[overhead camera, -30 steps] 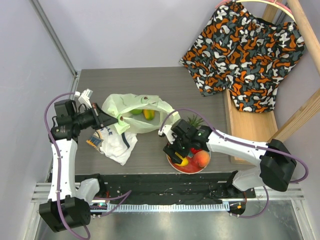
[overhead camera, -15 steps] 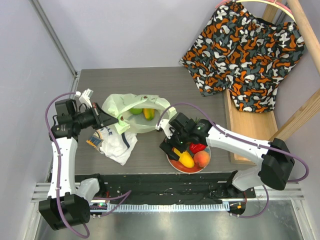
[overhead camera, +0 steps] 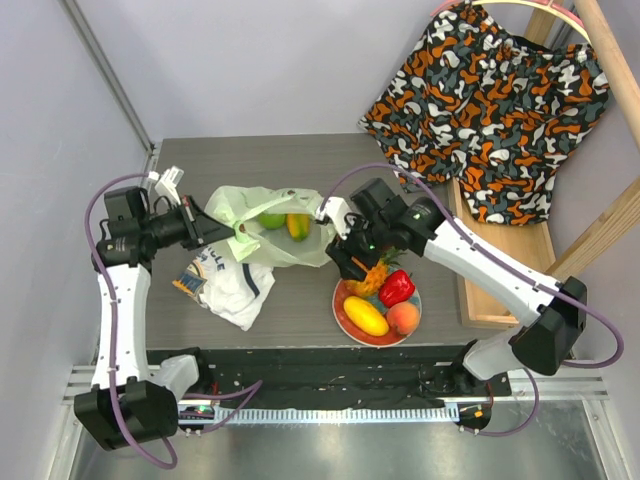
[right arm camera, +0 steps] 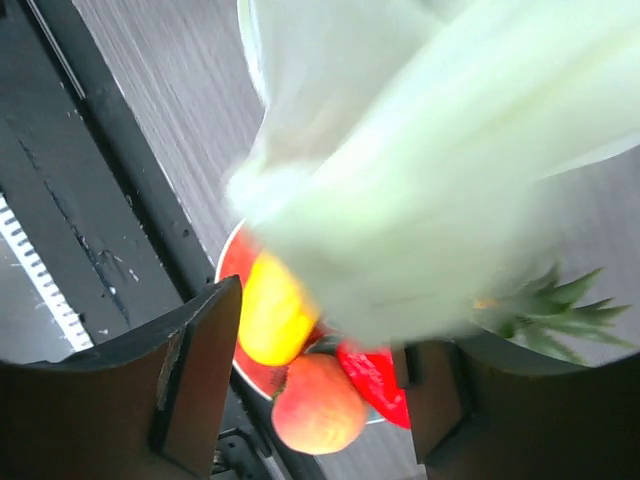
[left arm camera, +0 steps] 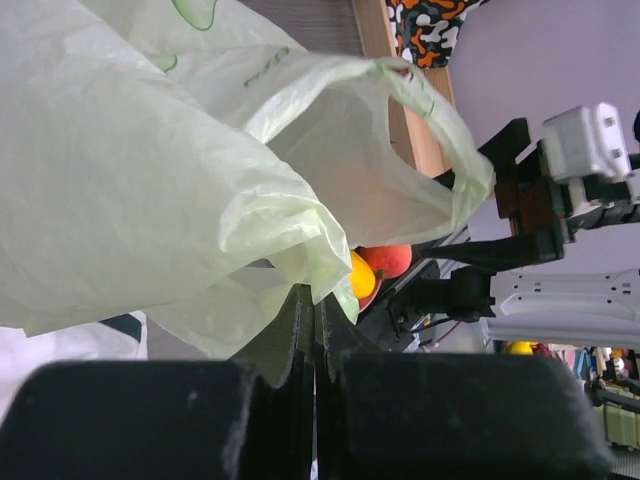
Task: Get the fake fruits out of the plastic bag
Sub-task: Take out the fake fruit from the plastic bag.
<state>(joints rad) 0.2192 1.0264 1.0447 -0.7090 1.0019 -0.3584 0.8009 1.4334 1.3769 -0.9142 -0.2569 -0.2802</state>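
The pale-green plastic bag (overhead camera: 262, 205) lies open at mid-table, and my left gripper (overhead camera: 236, 232) is shut on its near-left rim (left arm camera: 315, 300). Inside the bag I see a green lime (overhead camera: 272, 220) and an orange-green fruit (overhead camera: 297, 227). My right gripper (overhead camera: 346, 251) hovers open at the bag's right edge, nothing between its fingers (right arm camera: 200, 370); blurred bag film (right arm camera: 430, 180) hangs just beyond them. A red plate (overhead camera: 345, 313) holds a yellow fruit (overhead camera: 366, 316), a peach-coloured fruit (overhead camera: 403, 318), a red one (overhead camera: 397, 287) and the pineapple (overhead camera: 375, 272).
A white printed T-shirt (overhead camera: 232, 287) lies under the bag's near-left side. A wooden rack (overhead camera: 500, 250) with a camouflage-patterned cloth (overhead camera: 490, 100) stands at the right. A black rail (overhead camera: 320, 365) runs along the near table edge.
My right gripper left the yellow fruit on the plate and moved up and toward the back of the table, to the bag's right edge. The left gripper kept its hold and shifted the rim slightly.
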